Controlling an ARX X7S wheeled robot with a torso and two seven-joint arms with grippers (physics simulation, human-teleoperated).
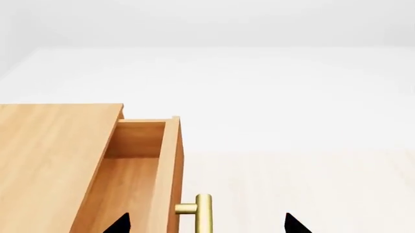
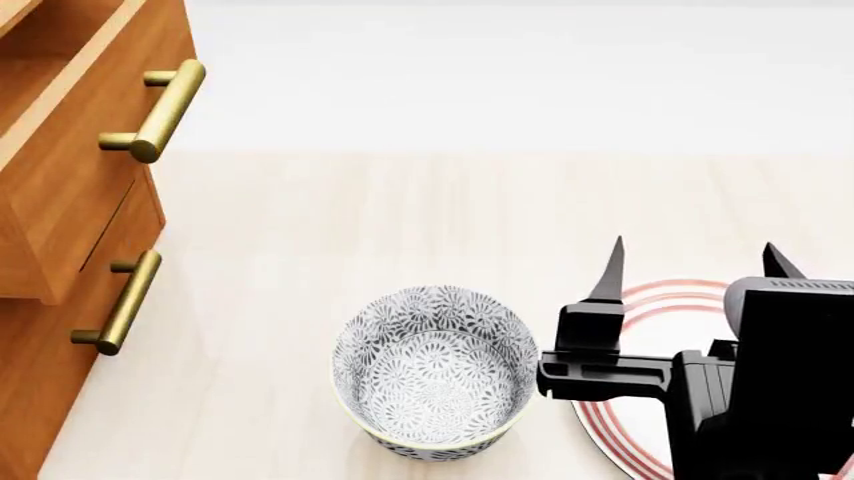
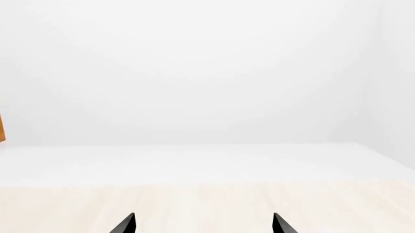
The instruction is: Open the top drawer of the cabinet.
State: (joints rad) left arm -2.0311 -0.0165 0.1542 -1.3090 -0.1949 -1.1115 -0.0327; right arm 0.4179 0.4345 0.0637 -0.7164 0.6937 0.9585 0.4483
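The cabinet stands at the left edge of the head view. Its top drawer is pulled out, with plain wood showing inside. The drawer's brass bar handle sticks out from the front. In the left wrist view the handle lies between the two black fingertips of my left gripper, which is open and wide of the bar on both sides. The left gripper is out of the head view. My right gripper is open and empty over the plate, and it is also open in the right wrist view.
A lower drawer with the same brass handle sits shut under the top one. A patterned grey bowl stands on the pale floor, with a red-ringed plate to its right under the right arm.
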